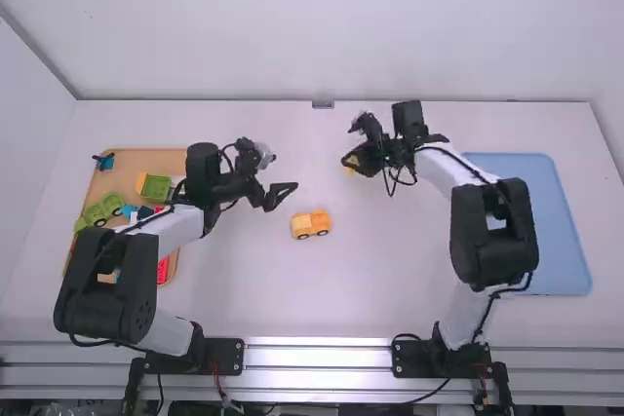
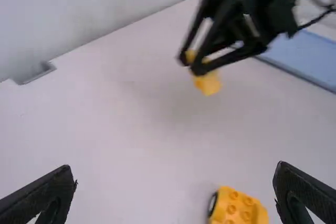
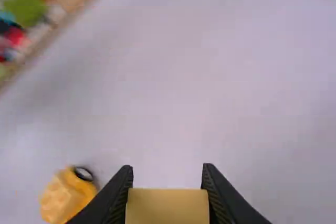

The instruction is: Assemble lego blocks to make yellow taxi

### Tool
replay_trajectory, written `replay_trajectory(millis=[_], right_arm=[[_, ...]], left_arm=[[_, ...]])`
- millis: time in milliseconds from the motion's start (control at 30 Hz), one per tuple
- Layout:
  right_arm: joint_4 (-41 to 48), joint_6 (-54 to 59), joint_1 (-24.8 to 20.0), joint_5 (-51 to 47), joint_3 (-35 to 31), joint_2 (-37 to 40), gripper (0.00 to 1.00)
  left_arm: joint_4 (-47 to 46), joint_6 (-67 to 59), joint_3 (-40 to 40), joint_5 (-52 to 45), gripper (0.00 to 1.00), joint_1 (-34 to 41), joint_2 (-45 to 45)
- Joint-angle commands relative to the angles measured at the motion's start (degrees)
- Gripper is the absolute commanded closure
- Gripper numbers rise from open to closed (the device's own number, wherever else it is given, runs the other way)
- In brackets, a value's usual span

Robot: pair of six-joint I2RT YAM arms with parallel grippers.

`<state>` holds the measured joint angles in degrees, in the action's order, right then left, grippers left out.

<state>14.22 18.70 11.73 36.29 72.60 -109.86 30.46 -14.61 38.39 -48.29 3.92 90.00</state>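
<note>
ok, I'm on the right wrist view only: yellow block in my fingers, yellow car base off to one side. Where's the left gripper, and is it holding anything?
Observer: High view puts the left gripper just to the left of the car base and slightly farther from the arm bases. Its fingers are wide apart and it holds nothing.
Operator: Can't make out the top of the base from here. Studs bare?
Observer: Left wrist view shows several studs on top with nothing on them.
Operator: Good. What's on the table's right side?
Observer: A blue mat, with part of the right arm over it in the high view.
</note>
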Motion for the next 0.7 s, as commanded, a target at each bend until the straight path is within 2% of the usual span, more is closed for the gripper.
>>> replay_trajectory(millis=[0,67,200,400,667], right_arm=[[5.2,3.3,2.7,-23.5,3.0,3.8,0.89],[14.2,4.3,4.6,-29.4,5.0,3.6,0.89],[23.1,3.4,7.6,-30.3,5.8,2.4,0.86],[29.9,-5.9,11.9,-37.9,6.0,-1.7,0.83],[34.7,-6.6,14.1,-35.7,6.8,-7.0,0.90]], left_arm=[[-0.4,-1.7,-0.2,5.9,0.01,0.2,0.2],[-1.6,-4.4,-0.2,10.1,0.01,0.2,0.2],[-1.3,-4.3,-0.2,15.4,0.01,0.2,0.2],[-1.1,-5.9,0.0,16.2,0.01,0.2,0.2],[-2.2,-5.8,-0.2,16.3,0.01,0.2,0.2]])
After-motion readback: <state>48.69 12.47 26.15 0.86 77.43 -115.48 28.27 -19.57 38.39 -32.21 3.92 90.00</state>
